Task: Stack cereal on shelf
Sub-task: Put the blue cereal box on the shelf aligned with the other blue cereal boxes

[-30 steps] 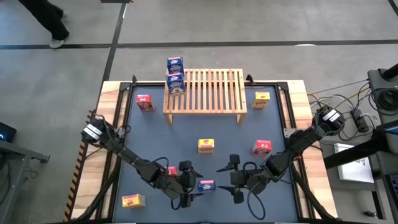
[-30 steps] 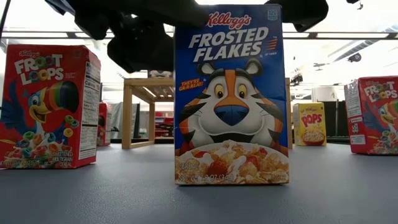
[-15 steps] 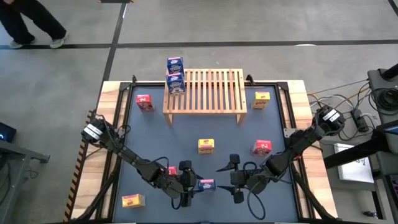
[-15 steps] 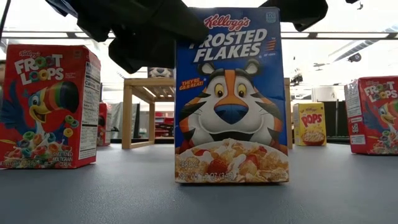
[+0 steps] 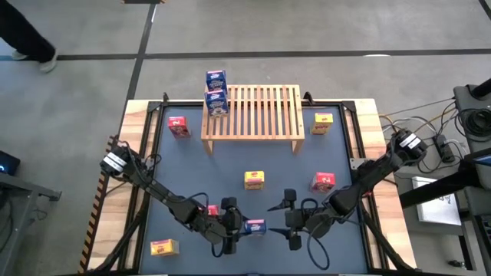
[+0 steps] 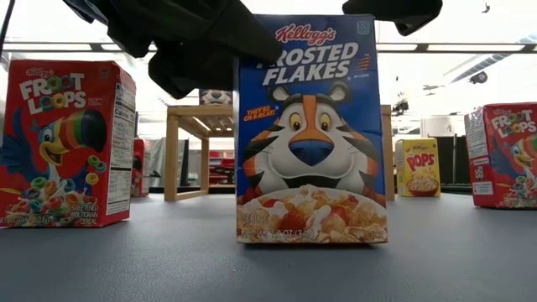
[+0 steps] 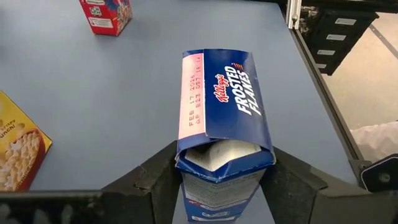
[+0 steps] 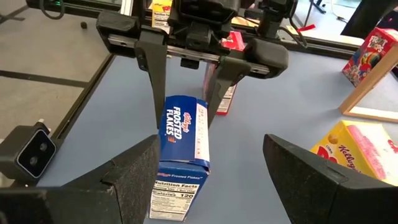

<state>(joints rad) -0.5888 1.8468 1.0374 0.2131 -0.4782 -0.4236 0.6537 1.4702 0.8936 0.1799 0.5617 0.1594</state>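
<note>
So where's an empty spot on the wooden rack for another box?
Most of the rack is bare slats, everything right of the two blue boxes at its left end. The table's near edge is crowded: both grippers, left and right, flank another blue box.

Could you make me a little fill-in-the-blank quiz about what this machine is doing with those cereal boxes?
1. The left claw is closing on a small ____ Frosted Flakes cardboard box.
2. On the light slatted wooden rack, the number of boxes already stacked is ____.
3. The right claw holds ____.
4. The small box beside the rack's right end is ____.

Missing words: blue; two; nothing; yellow
</note>
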